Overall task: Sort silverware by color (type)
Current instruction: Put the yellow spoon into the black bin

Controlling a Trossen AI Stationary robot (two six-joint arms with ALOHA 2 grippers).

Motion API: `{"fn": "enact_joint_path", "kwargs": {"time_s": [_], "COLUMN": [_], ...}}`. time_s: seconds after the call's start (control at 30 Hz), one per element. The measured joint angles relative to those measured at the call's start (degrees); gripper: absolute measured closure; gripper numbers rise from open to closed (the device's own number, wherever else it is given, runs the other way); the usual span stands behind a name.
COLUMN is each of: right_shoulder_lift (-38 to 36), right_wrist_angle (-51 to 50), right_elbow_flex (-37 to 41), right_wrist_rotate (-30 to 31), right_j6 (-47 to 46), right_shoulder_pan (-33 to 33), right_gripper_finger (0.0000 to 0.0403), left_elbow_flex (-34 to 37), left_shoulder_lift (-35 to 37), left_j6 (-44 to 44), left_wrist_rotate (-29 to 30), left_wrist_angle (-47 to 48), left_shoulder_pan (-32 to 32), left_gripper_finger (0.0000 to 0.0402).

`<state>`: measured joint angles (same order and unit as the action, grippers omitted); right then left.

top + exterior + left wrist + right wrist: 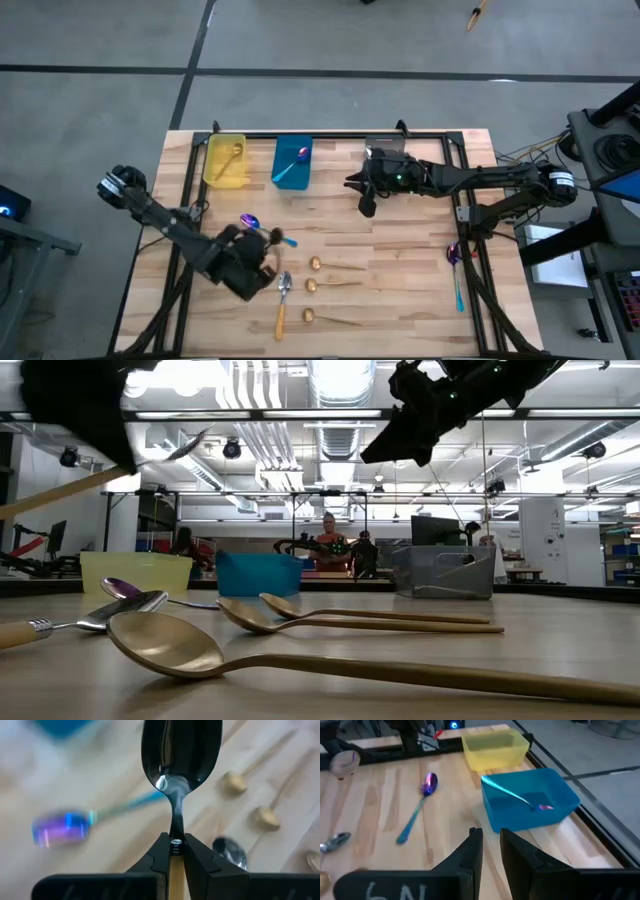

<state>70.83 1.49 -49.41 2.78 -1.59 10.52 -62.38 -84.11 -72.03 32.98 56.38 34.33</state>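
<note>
My left gripper (265, 266) hangs over the table's near left part, shut on a silver spoon with an orange handle (181, 755). On the table lie a purple spoon with a teal handle (262, 228), a second silver spoon with an orange handle (283, 300) and three gold spoons (330, 286). Another purple spoon (455, 268) lies at the right edge. My right gripper (365, 203) hovers near the grey bin (445, 572), its fingers a little apart with nothing between them. My left gripper pinches the spoon between its two fingertips at the neck (176, 831), where the silver stem meets the orange handle. The spoon is lifted clear of the table and tilted. Its bowl (190, 445) is the higher end and its handle (50, 495) slants down.
At the far side stand a yellow bin (224, 160) holding a gold spoon, a blue bin (292, 163) holding a purple spoon, and the grey bin. A dark frame runs along the table's edges. Bare wood lies between the bins and the loose spoons.
</note>
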Motion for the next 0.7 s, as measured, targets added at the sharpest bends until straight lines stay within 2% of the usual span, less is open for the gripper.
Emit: {"fn": "enact_joint_path", "kwargs": {"time_s": [0.2, 0.33, 0.47, 0.6, 0.7], "right_shoulder_lift": [2.29, 2.32, 2.1, 2.43, 3.34], "right_wrist_angle": [0.8, -4.76, -3.91, 8.05, 15.72], "right_elbow_flex": [0.0, 0.15, 1.74, 5.47, 6.98], "right_wrist_rotate": [-0.21, -0.14, 1.18, 4.95, 7.91], "right_j6": [-4.04, -9.84, -16.86, -21.66, -24.55], "right_shoulder_pan": [-0.04, -1.11, -3.52, -6.65, -7.65], "right_gripper_finger": [0.0346, 0.0346, 0.0346, 0.0346, 0.0346], "left_elbow_flex": [-4.75, -3.79, -0.06, 3.85, 5.31], "left_shoulder_lift": [0.09, 0.89, 0.9, 0.89, 0.89], "left_j6": [35.62, 52.17, 59.51, 60.82, 57.72], "left_wrist_rotate": [1.76, 4.63, 4.87, 4.64, 4.63], "left_wrist_angle": [-2.95, -14.07, -26.56, -36.24, -39.76], "left_shoulder_pan": [-10.68, -17.51, -22.36, -24.41, -25.36], "left_gripper_finger": [0.0387, 0.0387, 0.0387, 0.0387, 0.0387]}}
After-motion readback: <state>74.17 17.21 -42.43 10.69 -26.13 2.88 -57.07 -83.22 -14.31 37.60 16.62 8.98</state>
